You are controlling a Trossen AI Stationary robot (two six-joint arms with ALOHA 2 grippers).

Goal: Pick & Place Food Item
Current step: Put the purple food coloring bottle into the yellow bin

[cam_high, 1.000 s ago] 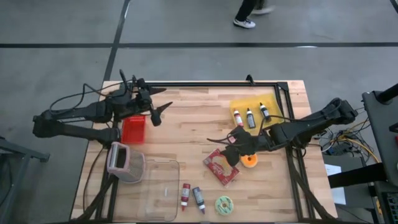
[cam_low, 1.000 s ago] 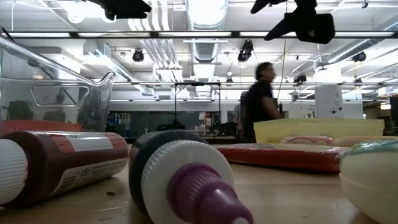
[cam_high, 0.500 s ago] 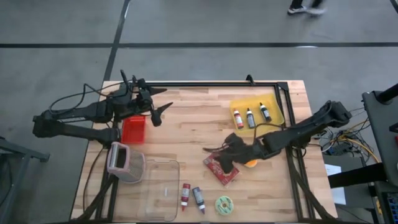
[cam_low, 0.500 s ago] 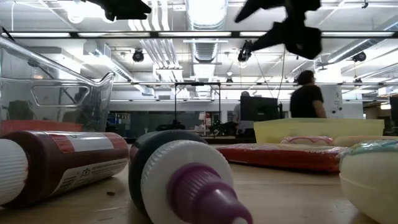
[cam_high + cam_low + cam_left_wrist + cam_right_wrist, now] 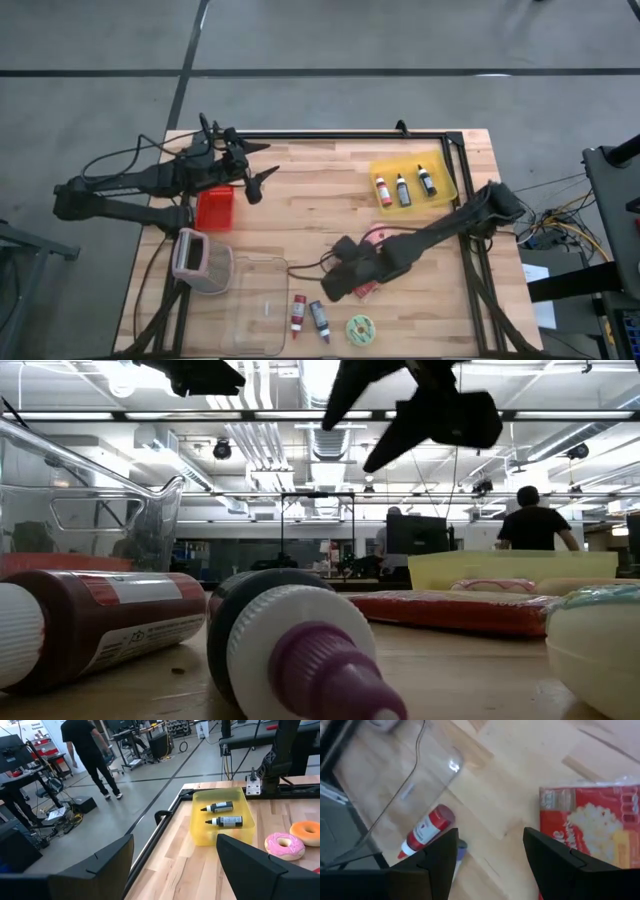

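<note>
The right gripper, jaws spread and holding nothing, hangs just left of the red popcorn bag near the table's middle, far closer than the open left gripper.

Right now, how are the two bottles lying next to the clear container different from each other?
The red-capped bottle is dark red with a white label, while the purple-capped bottle has a darker body. In the low view the red-capped one lies side-on, and the purple-capped one points its nozzle toward the camera. The red-capped bottle lies nearer the clear container. Both lie on their sides on the wooden table, and neither is held.
</note>
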